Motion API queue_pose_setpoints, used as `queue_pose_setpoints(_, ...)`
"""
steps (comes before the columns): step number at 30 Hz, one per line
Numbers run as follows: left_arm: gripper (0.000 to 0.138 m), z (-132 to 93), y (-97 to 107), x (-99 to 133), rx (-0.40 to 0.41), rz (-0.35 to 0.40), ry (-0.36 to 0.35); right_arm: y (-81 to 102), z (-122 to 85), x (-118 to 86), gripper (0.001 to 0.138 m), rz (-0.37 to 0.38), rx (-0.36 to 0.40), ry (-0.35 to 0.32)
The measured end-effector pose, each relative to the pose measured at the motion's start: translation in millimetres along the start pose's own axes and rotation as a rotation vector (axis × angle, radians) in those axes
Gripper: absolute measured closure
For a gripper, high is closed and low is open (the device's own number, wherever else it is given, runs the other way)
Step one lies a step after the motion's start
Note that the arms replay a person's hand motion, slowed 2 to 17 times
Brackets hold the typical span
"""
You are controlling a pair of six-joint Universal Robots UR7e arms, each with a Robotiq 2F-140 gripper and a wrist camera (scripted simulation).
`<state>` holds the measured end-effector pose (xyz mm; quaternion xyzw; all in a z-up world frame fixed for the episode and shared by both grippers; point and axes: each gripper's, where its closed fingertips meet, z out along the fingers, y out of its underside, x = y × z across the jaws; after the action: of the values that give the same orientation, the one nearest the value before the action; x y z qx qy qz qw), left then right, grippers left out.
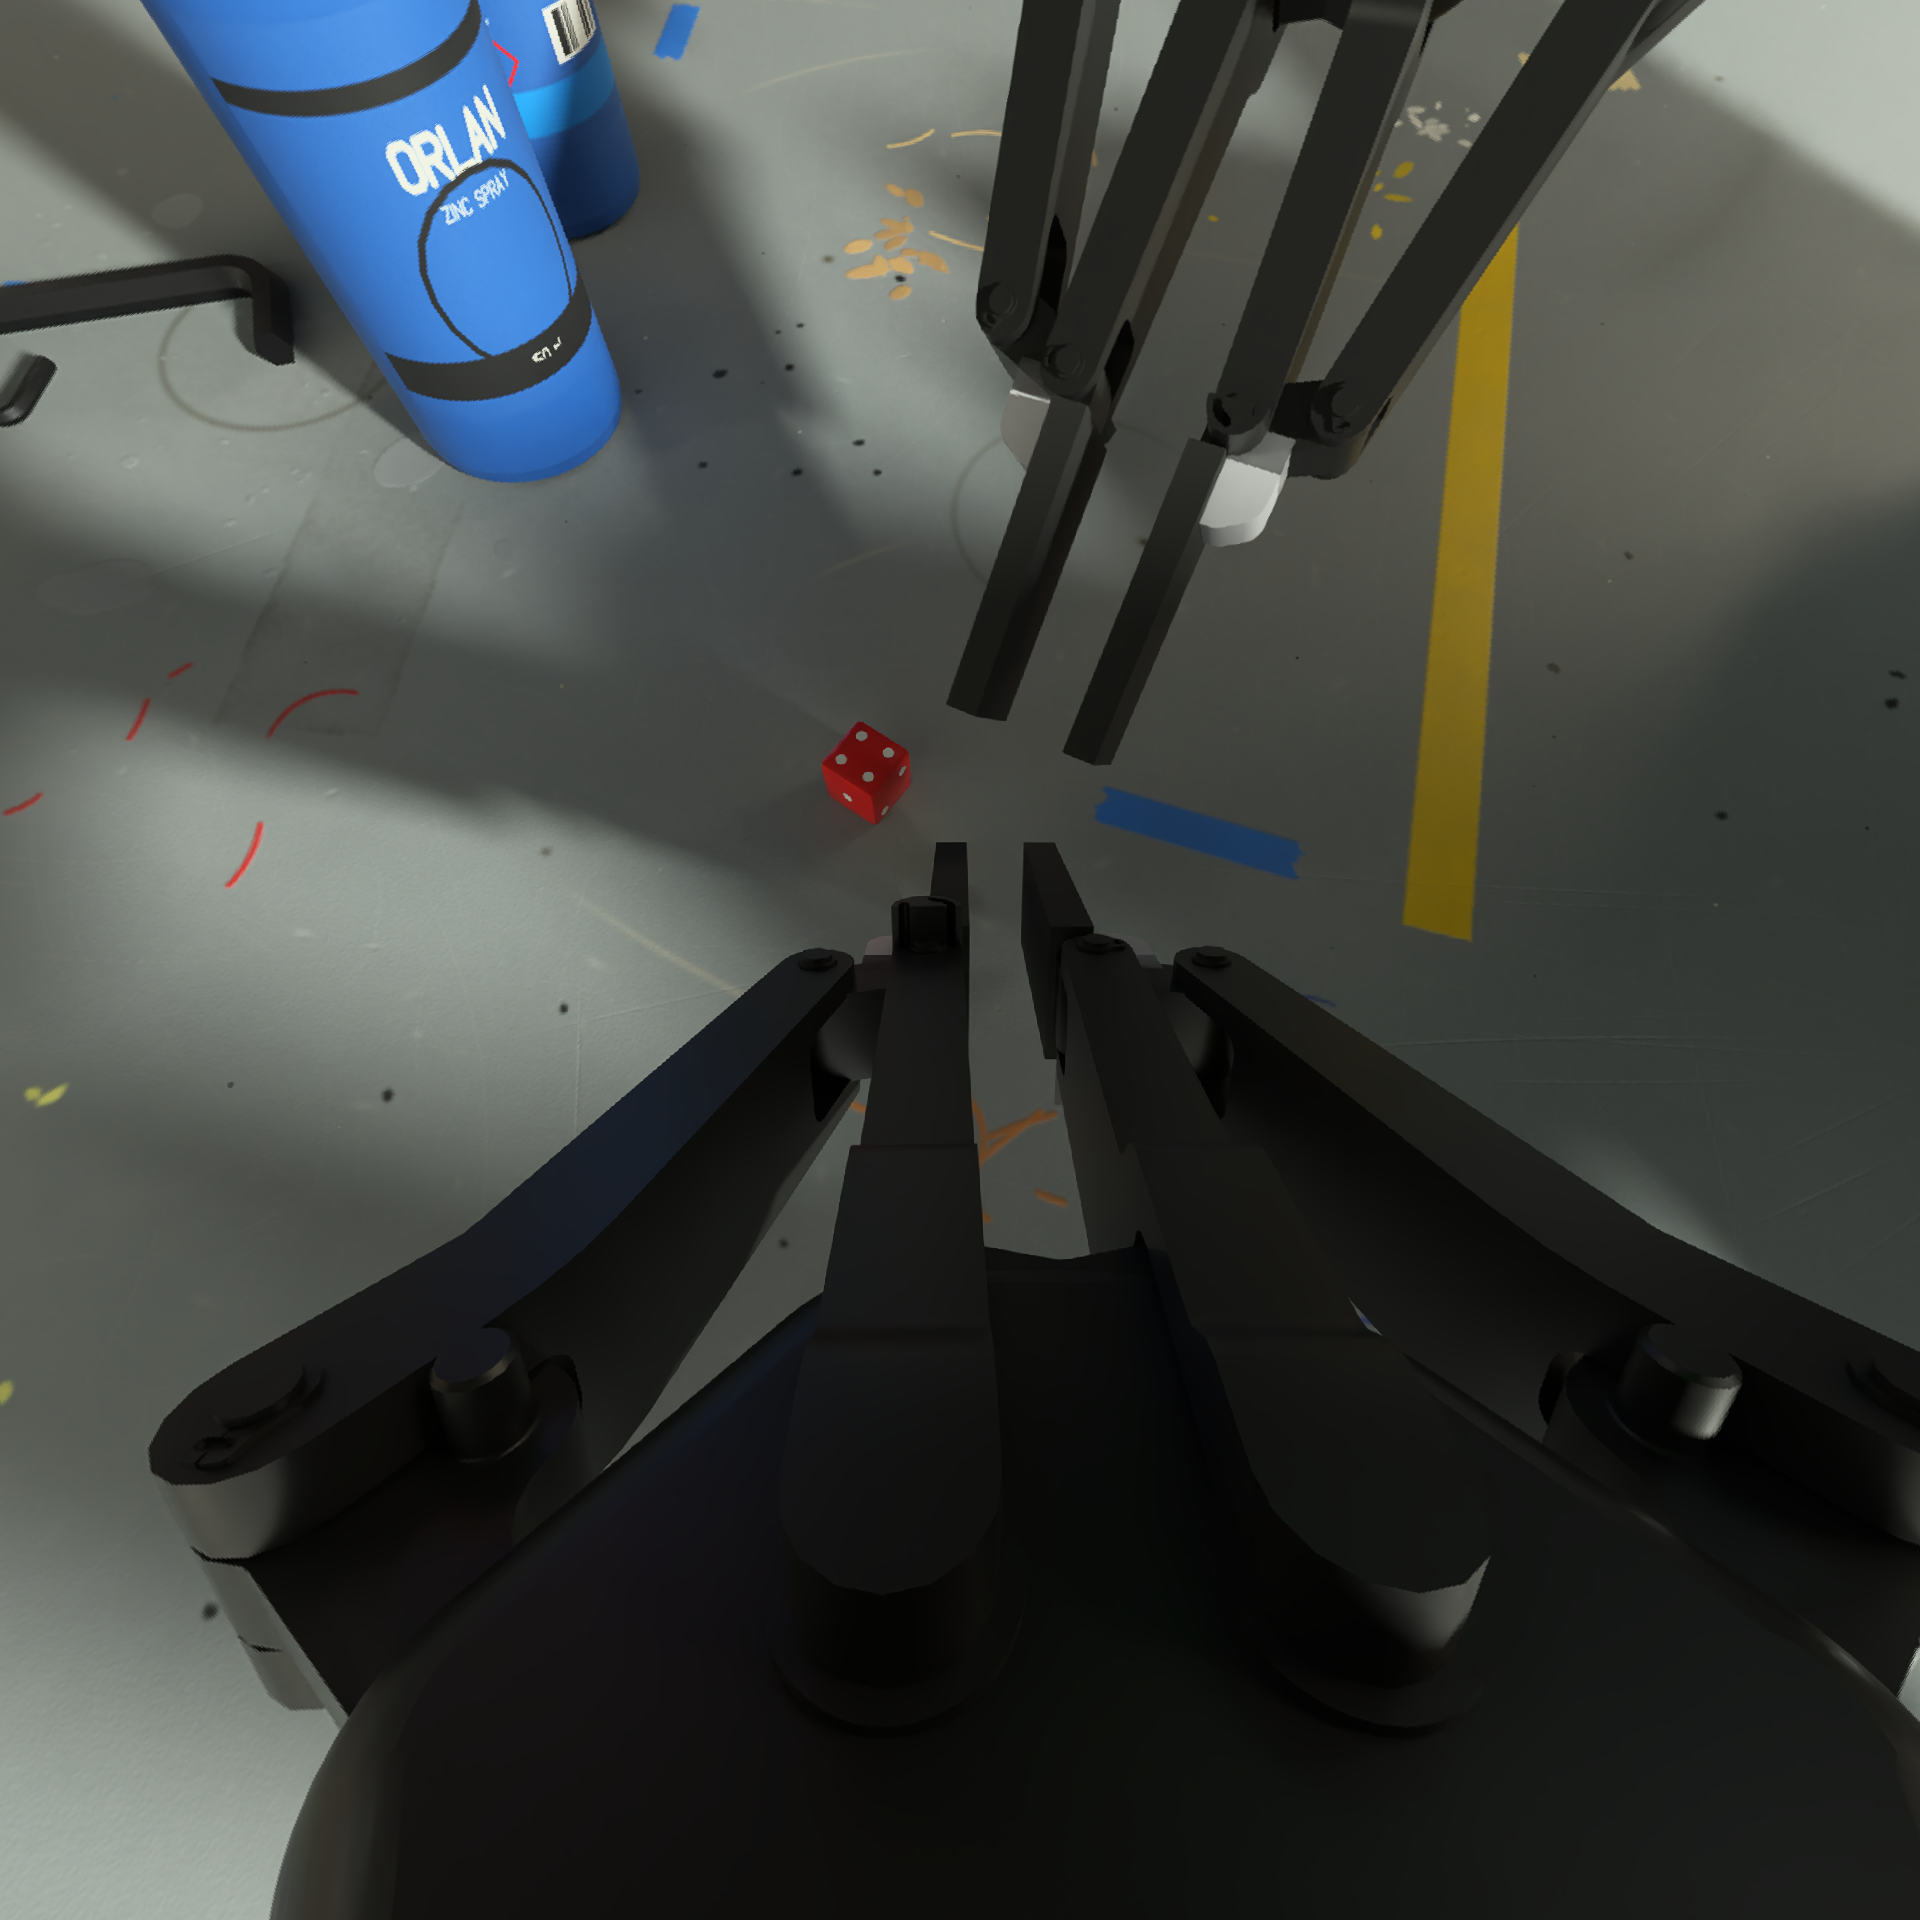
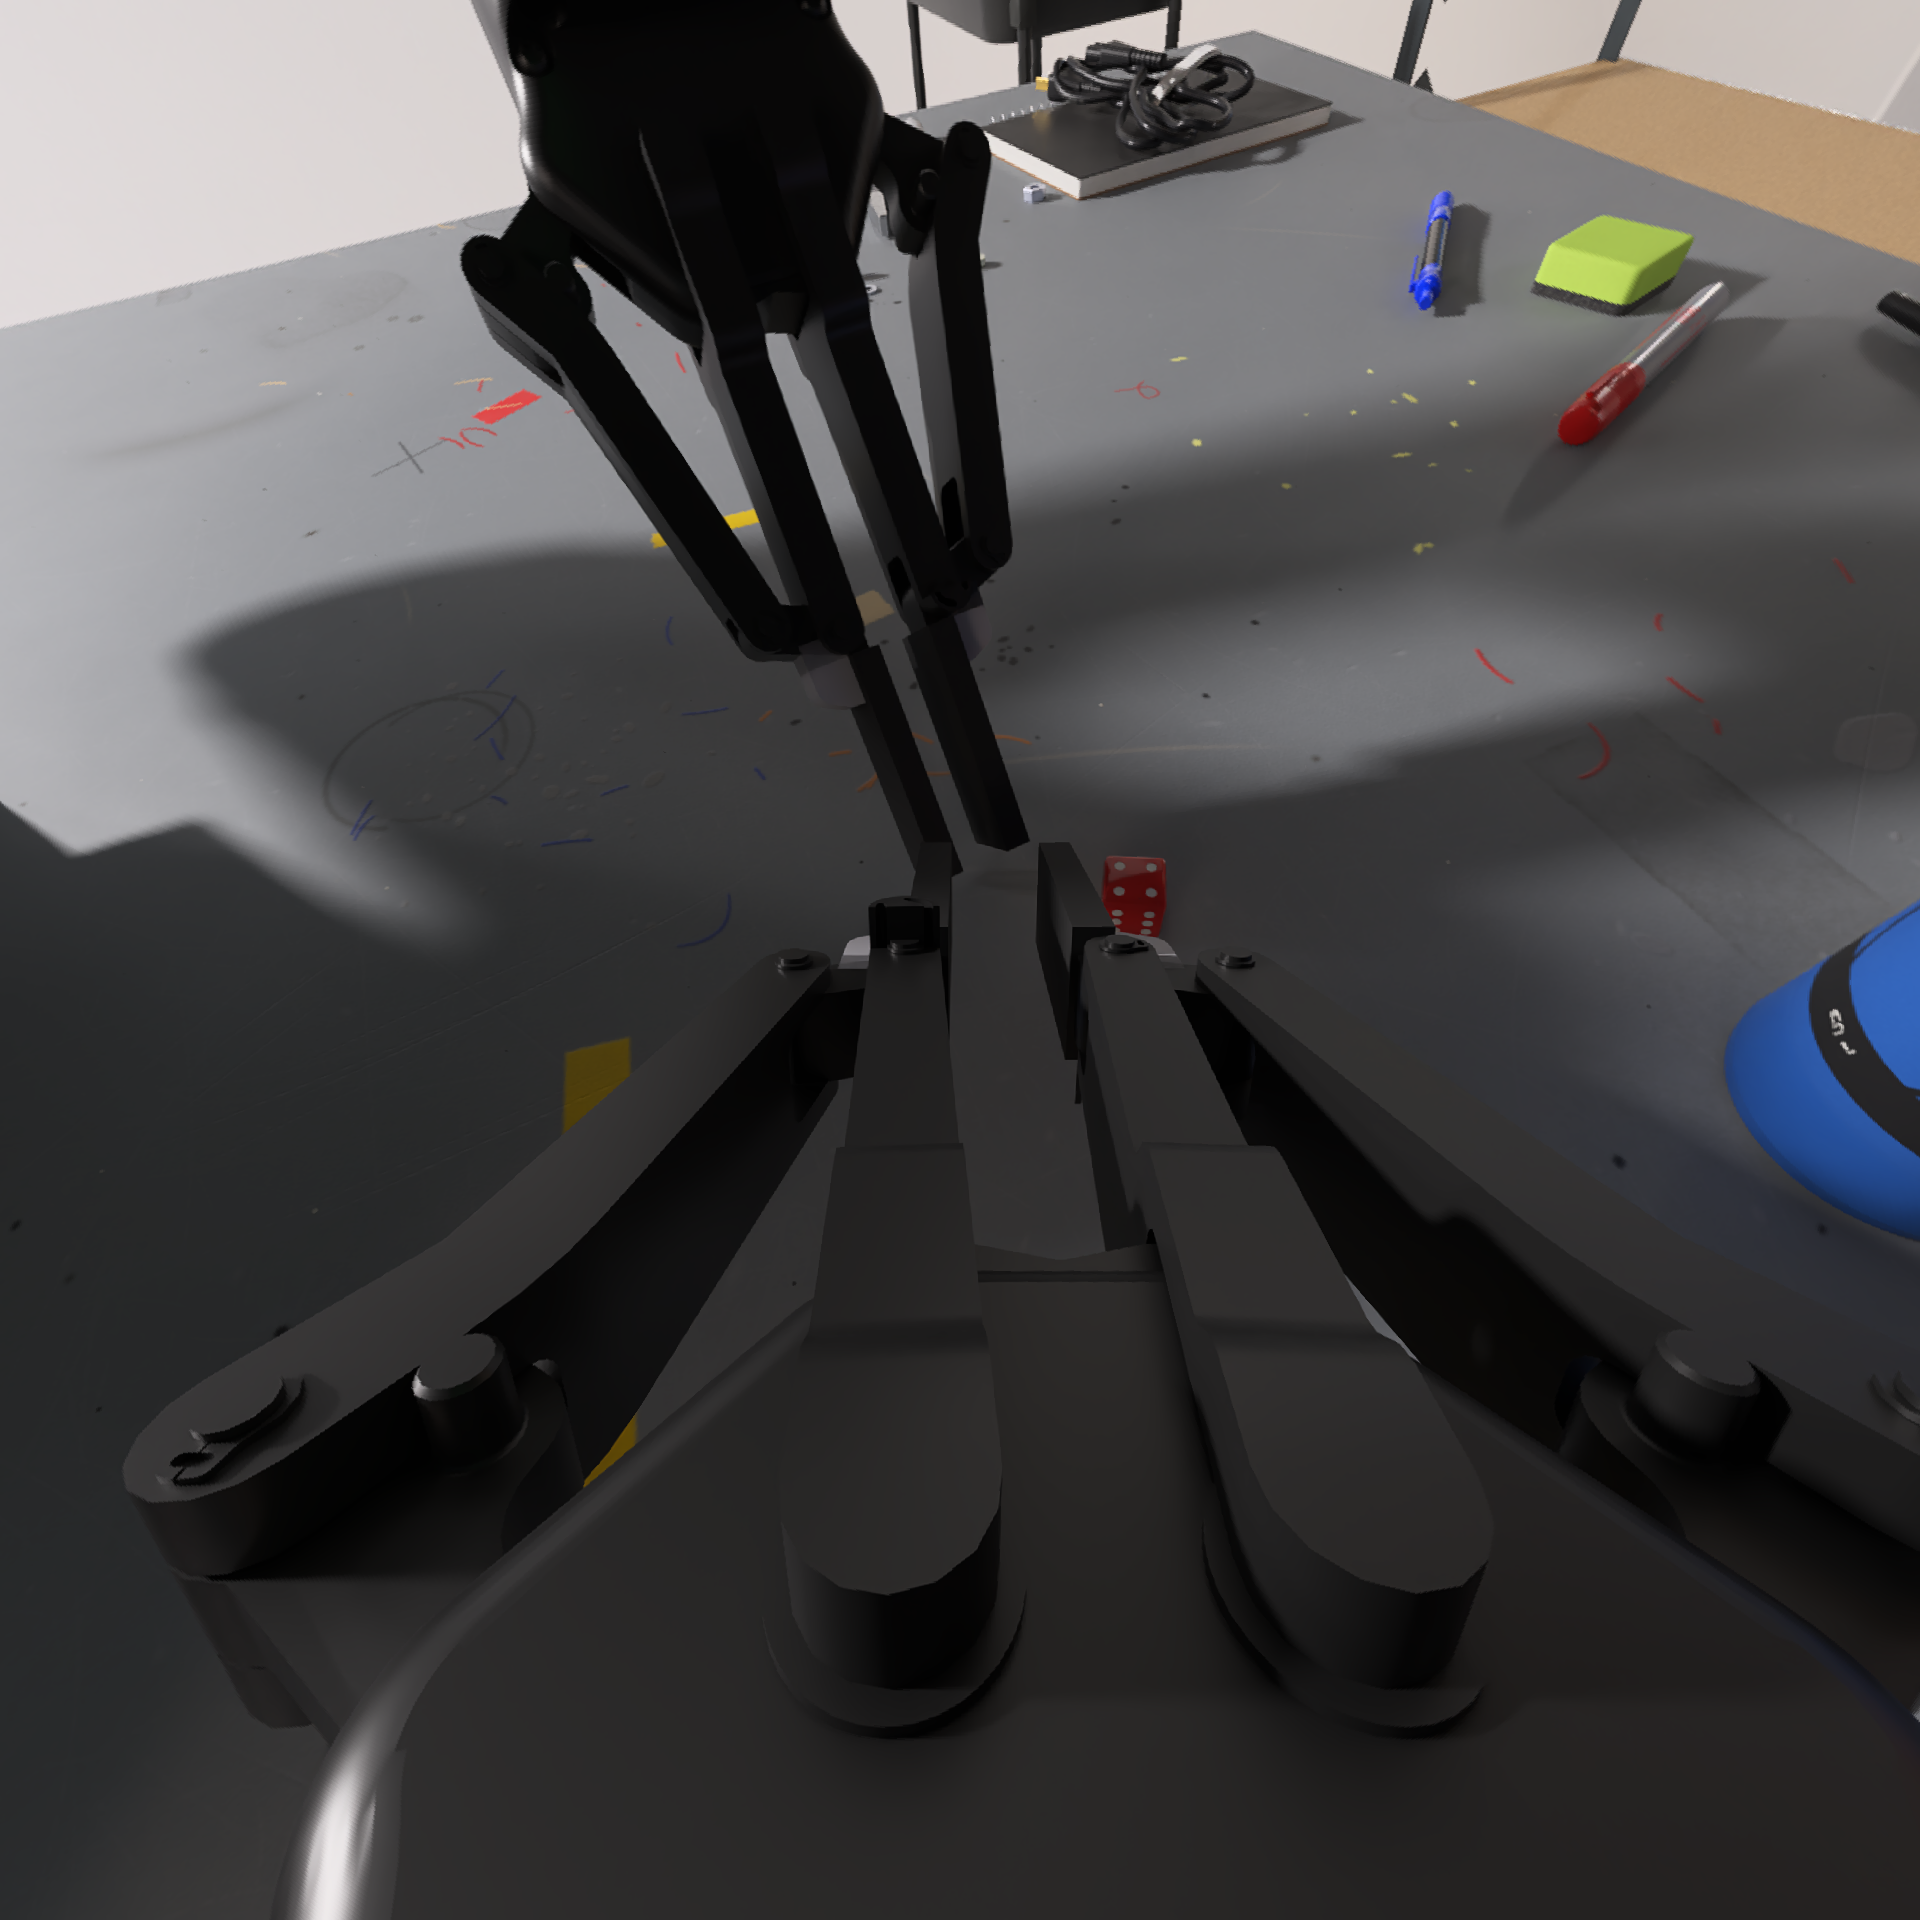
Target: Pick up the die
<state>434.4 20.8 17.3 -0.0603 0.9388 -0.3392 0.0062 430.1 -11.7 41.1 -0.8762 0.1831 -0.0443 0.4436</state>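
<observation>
Red die with white pips sits free on the grey surface, small sharp-edged cube, nothing gripping it. In the left wrist view it lies just left of and beyond the left gripper tips; the right gripper comes down from the far side, tips just right of the die. Both sets of jaws are narrow, a slim gap between the fingers, nothing held. The two grippers' tips are close together, crowding the spot beside the die.

In the right wrist view the die peeks out just right of the right gripper own right finger, partly hidden by it; the left gripper reaches down from the far side, tips near.

Clutter: tall blue spray can, smooth cylinder with black bands, stands far left of the die, well apart; a second blue can behind it. Black hex key, matte metal, far left. Blue tape strip and long yellow tape stripe flat on the surface at right. Far side: blue marker, red pen, green eraser block, dark notebook with coiled black cable on top.

Surface is matte grey, scuffed, flecked with paint specks and pen marks.
</observation>
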Motion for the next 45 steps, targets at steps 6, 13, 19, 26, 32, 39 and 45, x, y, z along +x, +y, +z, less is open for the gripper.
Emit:
queue_pose_setpoints(6, 0.124, 0, 0, 0, -0.001, 0.003, -0.001, 3.9, -3, 13, 0.116, 0.000, -0.003, 0.072)
queue_pose_setpoints(13, 0.124, 0, 0, 0, -0.001, 0.003, -0.002, 3.4, -2, 26, 0.116, 0.007, -0.013, 0.154)
queue_pose_setpoints(19, 0.124, 0, 0, 0, 0.002, 0.001, -0.002, 1.7, 3, 31, 0.115, 0.004, -0.024, 0.187)
queue_pose_setpoints(26, 0.124, 0, 0, 0, 0.002, 0.001, -0.003, 6.3, 12, 39, 0.112, 0.001, -0.091, 0.224)
queue_pose_setpoints(32, 0.124, 0, 0, 1, 0.002, 0.001, -0.003, 7.0, 22, 37, 0.111, 0.013, -0.112, 0.206)
queue_pose_setpoints(39, 0.124, 0, 0, 1, 0.003, 0.000, -0.003, 5.3, 25, 43, 0.111, 0.020, -0.117, 0.220)
queue_pose_setpoints(45, 0.124, 0, 0, 0, 0.005, -0.002, -0.002, 3.7, 28, 44, 0.113, 0.011, -0.121, 0.210)
